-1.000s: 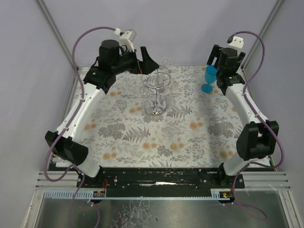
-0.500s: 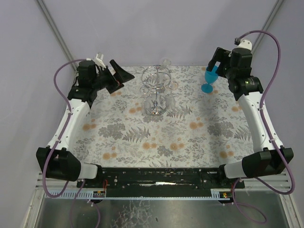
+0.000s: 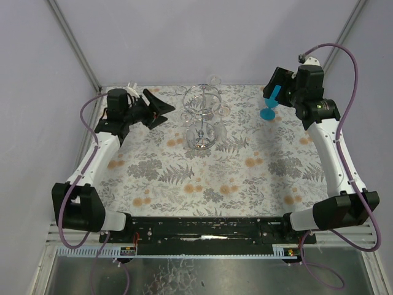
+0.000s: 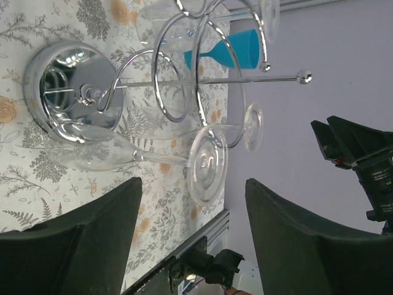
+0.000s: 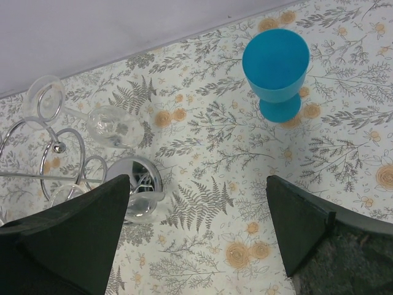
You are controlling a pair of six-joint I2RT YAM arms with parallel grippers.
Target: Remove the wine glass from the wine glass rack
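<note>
Floral cloth (image 3: 202, 178), lilac walls (image 3: 202, 37).
I see left gripper (image 3: 158, 106) partly open and right gripper (image 3: 277, 83) wide open, empty, flanking the rack (image 3: 202, 117).

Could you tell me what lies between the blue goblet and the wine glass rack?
Only bare floral tablecloth separates goblet from rack; right wrist view shows it.

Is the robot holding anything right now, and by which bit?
Nothing. Both pincers are open and empty: the left pincer faces the wine glass rack, the right pincer hangs near the blue cup.
</note>
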